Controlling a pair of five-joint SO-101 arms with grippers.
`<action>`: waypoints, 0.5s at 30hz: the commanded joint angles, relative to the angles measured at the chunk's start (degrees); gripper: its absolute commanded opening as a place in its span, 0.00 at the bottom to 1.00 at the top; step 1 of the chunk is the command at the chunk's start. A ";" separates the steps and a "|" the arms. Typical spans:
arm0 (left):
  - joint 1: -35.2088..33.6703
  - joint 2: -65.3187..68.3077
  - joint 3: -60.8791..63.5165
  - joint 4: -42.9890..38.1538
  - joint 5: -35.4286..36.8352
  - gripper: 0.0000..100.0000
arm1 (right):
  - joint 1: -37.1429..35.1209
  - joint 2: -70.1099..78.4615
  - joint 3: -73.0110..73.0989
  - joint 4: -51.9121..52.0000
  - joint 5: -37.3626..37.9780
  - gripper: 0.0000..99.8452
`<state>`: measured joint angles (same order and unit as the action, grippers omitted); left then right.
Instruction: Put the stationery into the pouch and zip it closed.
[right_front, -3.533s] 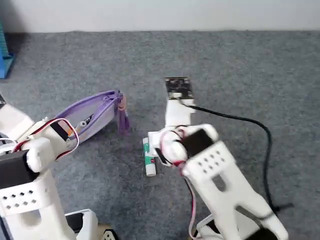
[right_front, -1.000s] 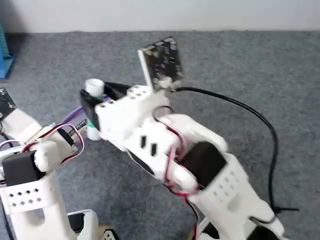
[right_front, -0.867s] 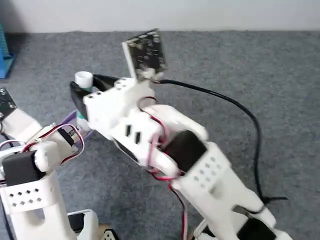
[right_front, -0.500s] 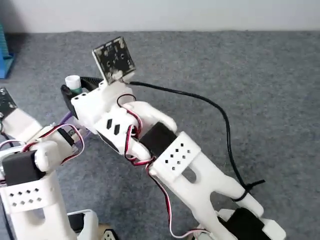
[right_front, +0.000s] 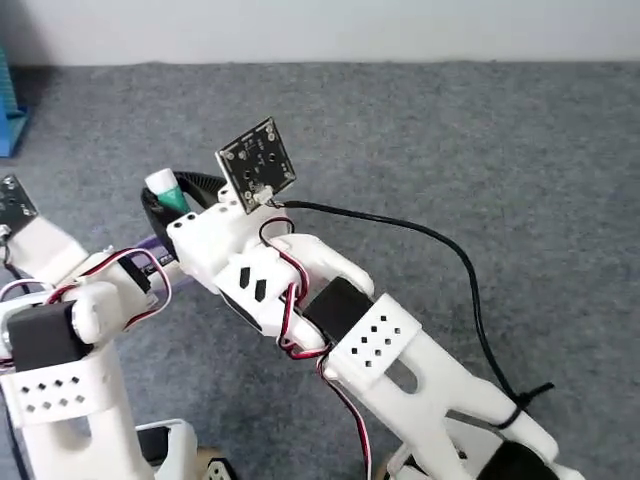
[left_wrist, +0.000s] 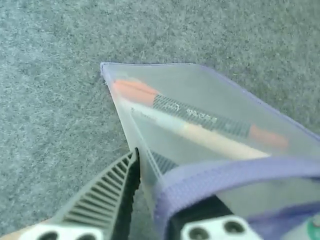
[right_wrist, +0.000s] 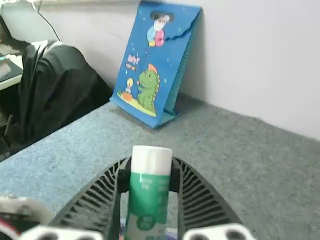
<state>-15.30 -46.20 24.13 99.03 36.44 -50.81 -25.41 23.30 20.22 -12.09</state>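
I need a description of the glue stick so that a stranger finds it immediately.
On the grey table, follow the right arm to its gripper, by the purple-edged pouch. Between its black fingers sits the glue stick: green body and white cap, unlike the orange-tipped pens inside the pouch.

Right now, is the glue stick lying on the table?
No, the glue stick is gripped between the jaws of the right gripper, held up off the table.

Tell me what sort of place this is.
Probably a home or office room used as a robot workspace: a grey carpeted table, a cartoon gift bag against the wall, a black jacket draped nearby.
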 joint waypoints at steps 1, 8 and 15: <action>0.44 0.18 0.31 -1.05 -0.70 0.01 | 0.48 -2.51 -0.35 -3.65 0.97 0.01; 0.44 0.18 0.31 -1.05 -0.70 0.01 | -2.24 -2.51 -0.35 -4.35 0.97 0.01; 0.44 0.18 0.31 -1.05 -0.70 0.01 | -3.74 1.01 -1.85 -8.84 2.20 0.01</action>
<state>-15.30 -46.20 24.13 99.03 36.44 -53.54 -25.14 23.38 13.98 -11.47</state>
